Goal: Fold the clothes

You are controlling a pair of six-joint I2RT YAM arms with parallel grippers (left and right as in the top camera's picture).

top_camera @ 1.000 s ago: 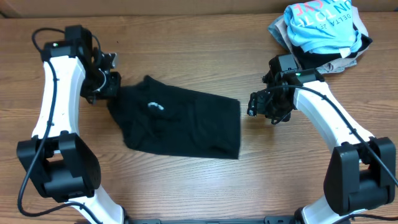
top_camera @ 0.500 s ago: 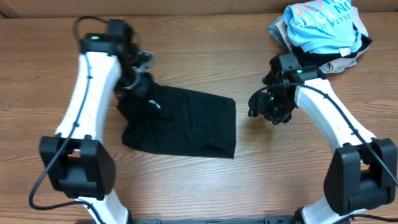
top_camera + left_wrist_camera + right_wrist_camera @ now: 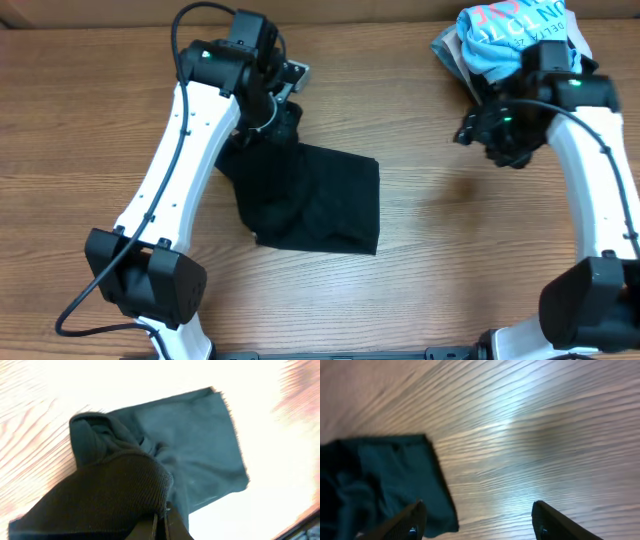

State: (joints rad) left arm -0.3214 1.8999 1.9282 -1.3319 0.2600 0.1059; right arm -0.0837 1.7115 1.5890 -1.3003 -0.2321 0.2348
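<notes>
While your left gripper (image 3: 278,122) pinches one edge of the black garment (image 3: 320,200), raised over the rest at the middle of the desk (image 3: 440,260), the first fold looks only begun; your right gripper (image 3: 497,140) hangs wide and empty near the back right corner.

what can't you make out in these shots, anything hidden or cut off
Overhead: tips of the left pincer, hidden by its wrist and the bunched black soft-fabric garment.
Overhead: light blue T-shirt pile, cut by the top edge.
Left wrist: grain of the wooden table, washed out by glare.
Right wrist: the garment, cut by the left edge.
</notes>
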